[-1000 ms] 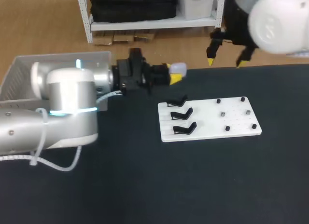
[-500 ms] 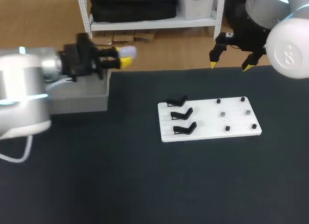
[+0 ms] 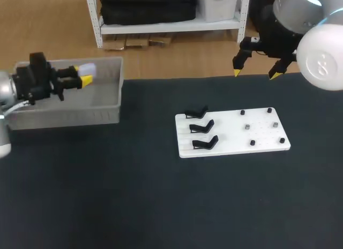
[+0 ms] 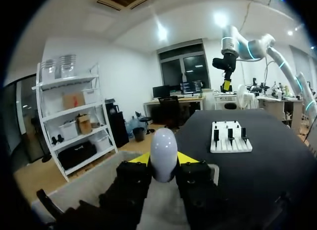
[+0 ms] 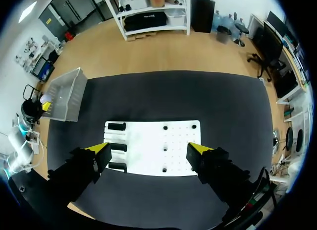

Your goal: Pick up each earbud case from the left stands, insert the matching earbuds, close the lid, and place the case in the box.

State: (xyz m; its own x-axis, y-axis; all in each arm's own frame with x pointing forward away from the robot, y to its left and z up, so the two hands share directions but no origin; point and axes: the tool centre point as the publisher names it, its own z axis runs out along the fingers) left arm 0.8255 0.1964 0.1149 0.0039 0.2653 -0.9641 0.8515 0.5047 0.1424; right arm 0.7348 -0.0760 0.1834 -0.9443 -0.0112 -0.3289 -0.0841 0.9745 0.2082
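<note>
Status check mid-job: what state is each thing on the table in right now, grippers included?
earbud case: lid closed, held above the box
left gripper: shut on the earbud case
right gripper: open, empty, in the air past the board's far side
box: open-topped, case not yet set inside
stands: all three empty
board: flat on the table

We see a dark surface over a light wooden floor, a white shelf rack behind it, white walls, dark windows and bright ceiling lights
</note>
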